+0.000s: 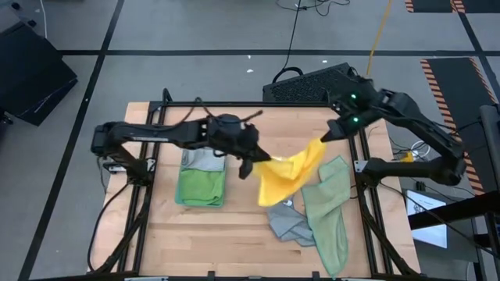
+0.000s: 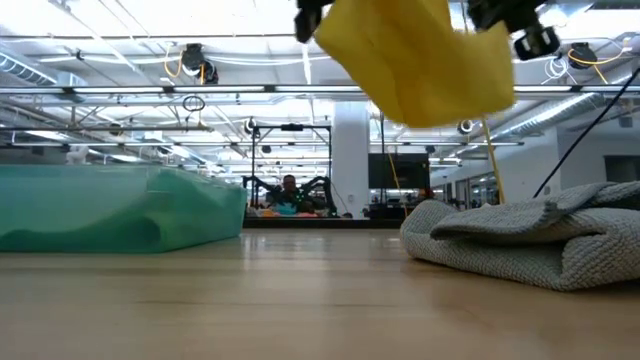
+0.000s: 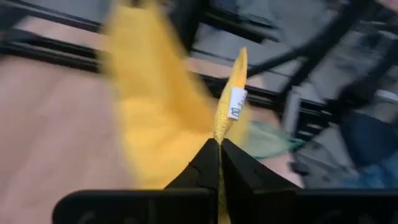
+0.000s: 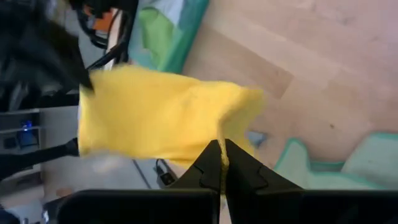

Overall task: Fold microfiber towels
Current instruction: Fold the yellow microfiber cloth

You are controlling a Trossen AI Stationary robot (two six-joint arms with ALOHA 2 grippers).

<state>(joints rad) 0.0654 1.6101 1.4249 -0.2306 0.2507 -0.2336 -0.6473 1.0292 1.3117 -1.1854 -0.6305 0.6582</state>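
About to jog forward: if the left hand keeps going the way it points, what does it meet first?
Likely the right hand, which pinches the far end of the yellow towel that the left hand holds; depth is hard to judge.

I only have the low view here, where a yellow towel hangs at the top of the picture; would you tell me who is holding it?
Observer: Both do. The left gripper is shut on one edge of the yellow towel, beside its white tag.
Operator: And the right one?
Observer: The right gripper is shut on the opposite edge, so the towel hangs stretched between them above the table.
Operator: What lies beneath it?
Observer: A grey towel lies crumpled under it, with a pale sage green towel beside that. A folded stack topped by a bright green towel sits under the left arm.
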